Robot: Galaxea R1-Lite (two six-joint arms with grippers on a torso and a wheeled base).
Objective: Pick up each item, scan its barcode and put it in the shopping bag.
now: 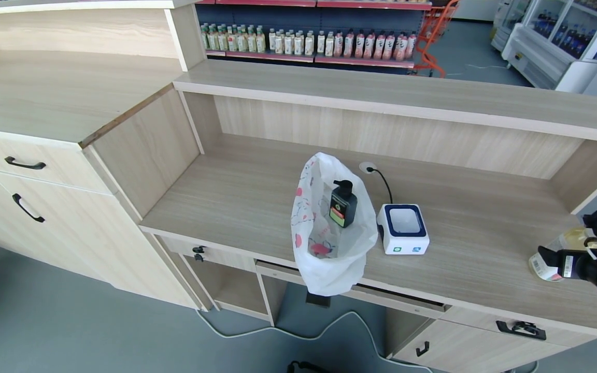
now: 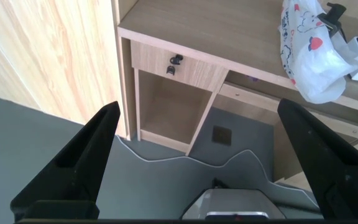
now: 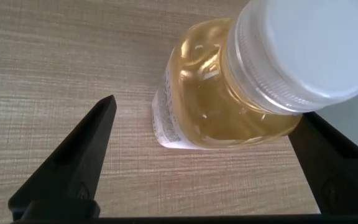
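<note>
Your right pincer (image 1: 563, 235) sits at the table's (image 1: 257, 197) far right, near the front edge. Its jaws are apart and straddle a jar of amber liquid (image 1: 570, 240) with a white screw cap. In the right wrist view one finger (image 3: 98, 130) is clearly off the glass, with bare wood showing between them. The other finger is partly hidden behind the jar, so you cannot tell whether it touches. The jar rests on the table with its printed label wrapped round its upright side.

Taking 12 o'clock as straight away from you, the barcode scanner (image 1: 403, 228) lies at about 10 o'clock from the jar, well apart from it. It is a white box with a dark-framed window facing up. Its black cable (image 1: 385, 185) runs off at 11 o'clock to a round port in the tabletop.

The white patterned shopping bag (image 1: 329, 259) stands open just beside the scanner at 9 o'clock, and its lower part sags over the table's front edge. A black pump bottle (image 1: 343, 204) stands upright inside it, against the scanner side.

Your left pincer (image 2: 197, 109) hangs low in front of the table, over the grey floor, with its jaws spread wide and nothing between them.
</note>
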